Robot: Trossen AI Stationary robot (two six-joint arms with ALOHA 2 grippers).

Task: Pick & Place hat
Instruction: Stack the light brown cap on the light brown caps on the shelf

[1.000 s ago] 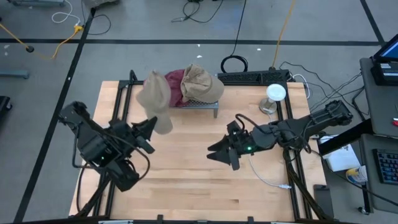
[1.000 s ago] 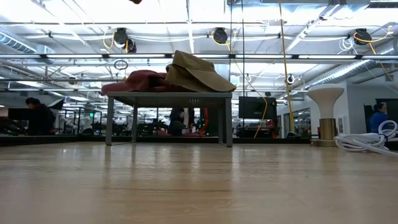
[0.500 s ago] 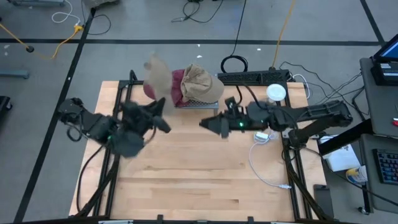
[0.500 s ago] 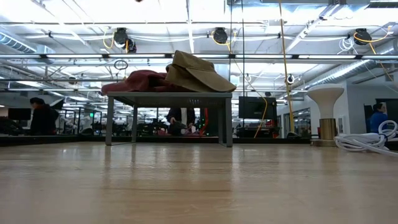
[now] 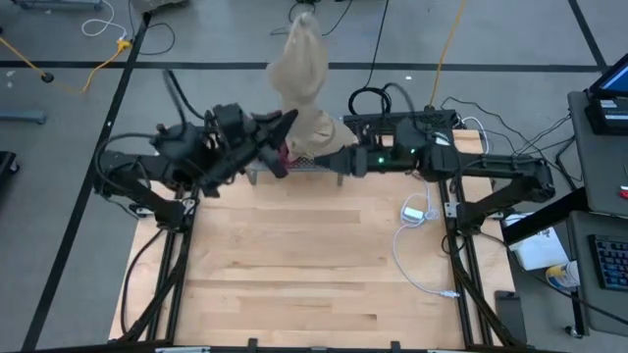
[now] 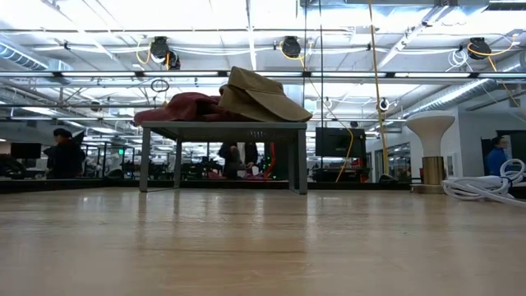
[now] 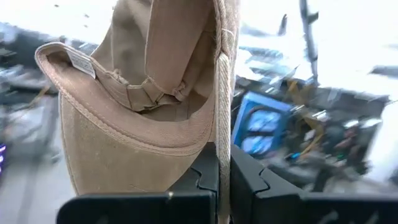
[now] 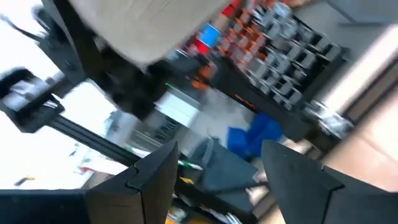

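pick done, place pending. left gripper (image 5: 285, 126) is clenched on a tan hat (image 5: 299, 64), lifted high above the rack (image 5: 316, 163). a red hat (image 6: 181, 108) and another tan one (image 6: 261, 94) lie on the rack. right gripper (image 5: 339, 162), fingers apart and empty, reaches toward the rack.

Three hats in all: one tan hat (image 5: 299, 69) hanging aloft, one khaki hat (image 6: 261, 97) and one dark red hat (image 6: 182, 108) lying together on the single small metal stand (image 6: 222, 130). One wooden counter (image 5: 304, 265) carries that stand. Two robot arms are present, each with one end effector: the left end effector (image 5: 285, 123) and the right end effector (image 5: 334, 160). One white mushroom-shaped lamp (image 6: 430, 131) stands at the counter's edge, and one white cable (image 5: 412, 250) trails across the counter.
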